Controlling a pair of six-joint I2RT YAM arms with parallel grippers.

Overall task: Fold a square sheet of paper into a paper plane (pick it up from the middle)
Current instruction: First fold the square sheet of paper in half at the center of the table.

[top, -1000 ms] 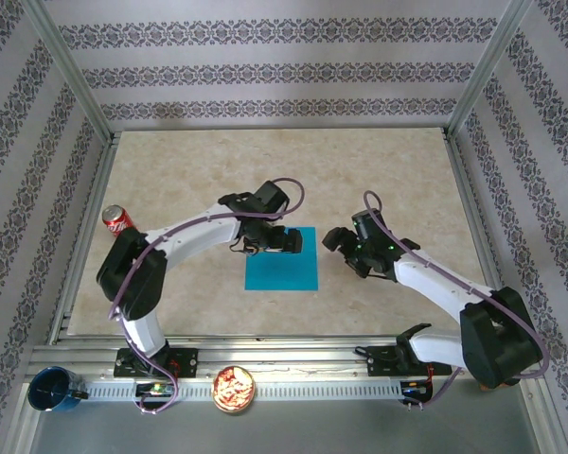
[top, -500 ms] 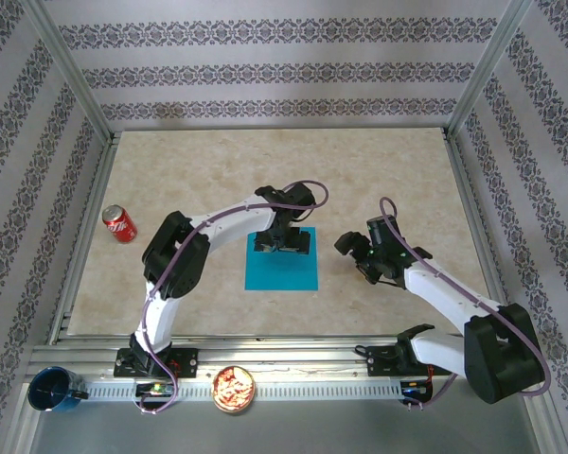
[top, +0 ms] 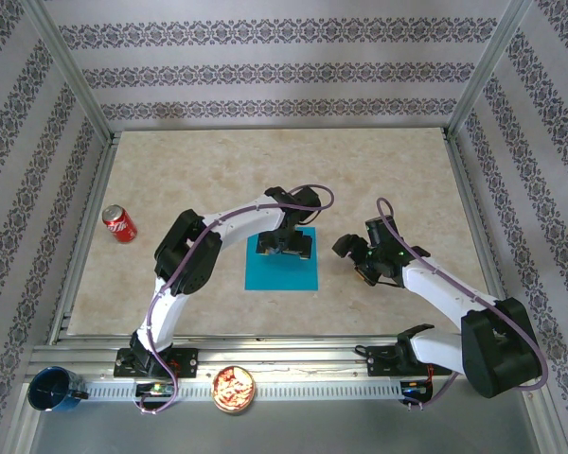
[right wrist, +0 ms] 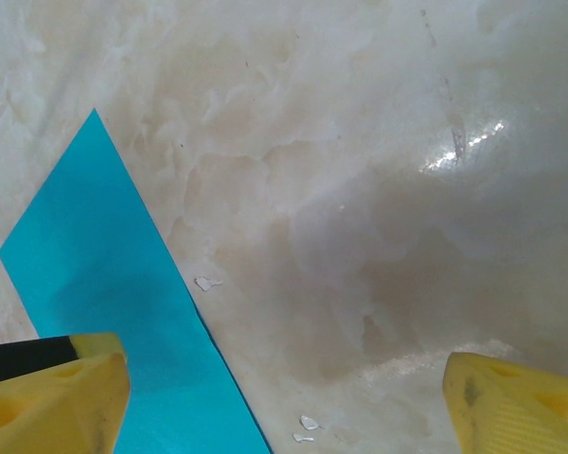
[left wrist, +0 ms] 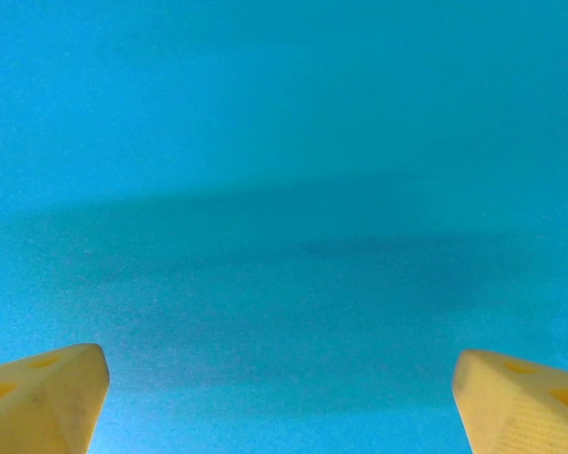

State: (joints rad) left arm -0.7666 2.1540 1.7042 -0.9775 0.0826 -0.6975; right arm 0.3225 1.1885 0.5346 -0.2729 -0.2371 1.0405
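Hanging over square sheet of paper (top: 282,274): left claw (top: 284,244), wide.

Left arm (top: 232,219) and right arm (top: 445,288) are white with black joints, purple cables and yellow wedge-tipped jaws.

Overhead view. The left pincer (top: 286,246) hangs over the far part of the square sheet of paper (top: 282,274). The sheet lies flat on the tabletop (top: 218,170) and extends from beneath this pincer toward the arm bases. The right pincer (top: 346,248) is to the right of the left one, just beside the sheet's right edge. A red soda can (top: 119,224) is well to the left of the left pincer. A dark blue cup (top: 52,390) and a filled round bowl (top: 234,389) sit at the near rail, well behind both pincers.
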